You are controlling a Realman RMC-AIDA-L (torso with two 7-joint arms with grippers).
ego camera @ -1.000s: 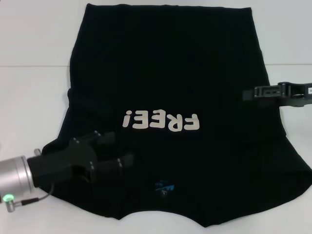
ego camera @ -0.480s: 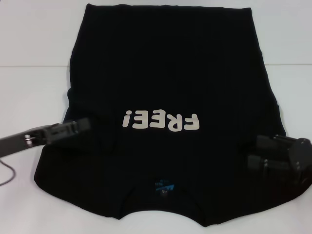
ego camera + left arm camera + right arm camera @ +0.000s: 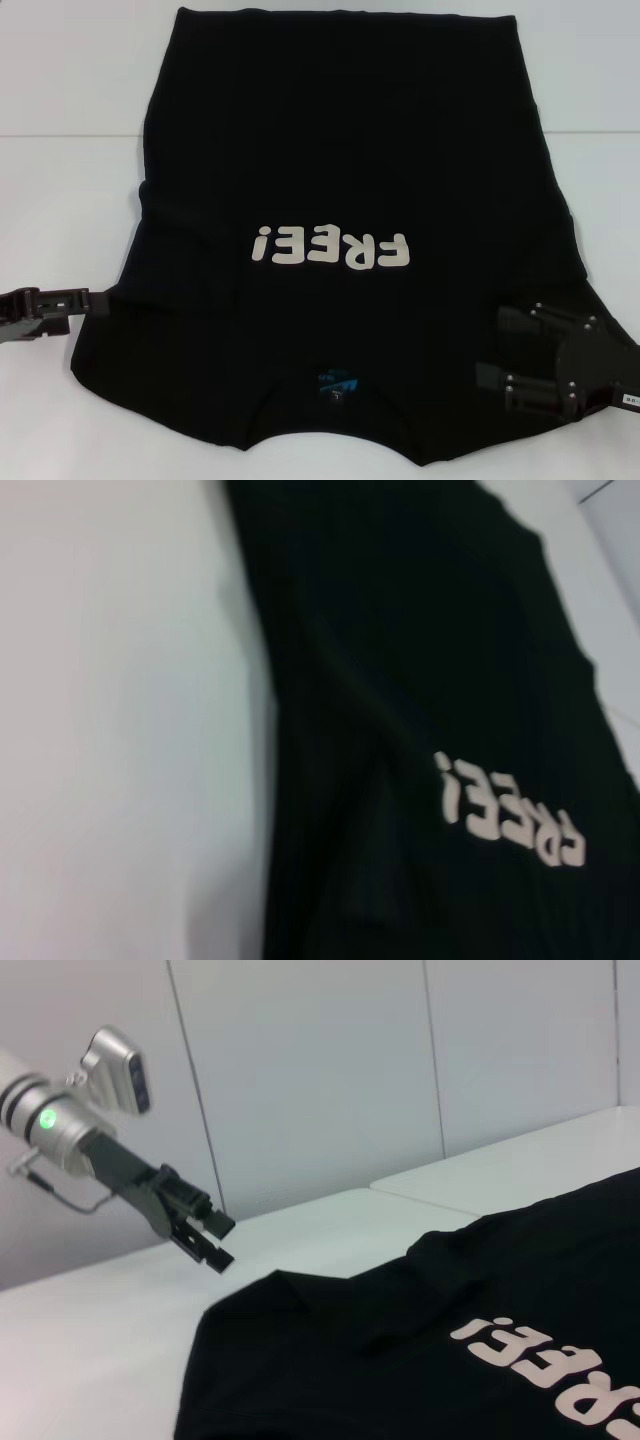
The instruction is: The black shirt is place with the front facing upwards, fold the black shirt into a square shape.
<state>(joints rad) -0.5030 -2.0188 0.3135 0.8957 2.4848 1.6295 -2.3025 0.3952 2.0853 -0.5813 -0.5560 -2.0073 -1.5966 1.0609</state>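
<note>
- The large plain black short-sleeved cloth T-shirt (image 3: pixel 340 180) lies spread flat on the white table (image 3: pixel 60 120), front side up, filling most of the middle of the work area.
- Its collar end is nearest the robot and its straight hem is at the far edge of the table.
- The pale cream "FREE!" lettering (image 3: pixel 331 250) sits across the chest, reading upside down from the head view; it also shows in the left wrist view (image 3: pixel 508 810) and the right wrist view (image 3: pixel 555 1365).
- A small blue neck label (image 3: pixel 337 382) lies just inside the collar, near the middle of the near edge.
- Both sleeves appear folded in over the body, so the left and right sides run as slanted edges; some creases show on the left side.
- The black left gripper (image 3: pixel 92 300) is at the near left edge of the shirt, beside the folded sleeve. In the right wrist view (image 3: pixel 210 1242) it is above the table with its two fingers wide apart, holding nothing.
- The black right gripper (image 3: pixel 495 347) is over the near right part of the shirt, fingers pointing left and spread wide, with no cloth visibly between them.
- No containers are in view.
</note>
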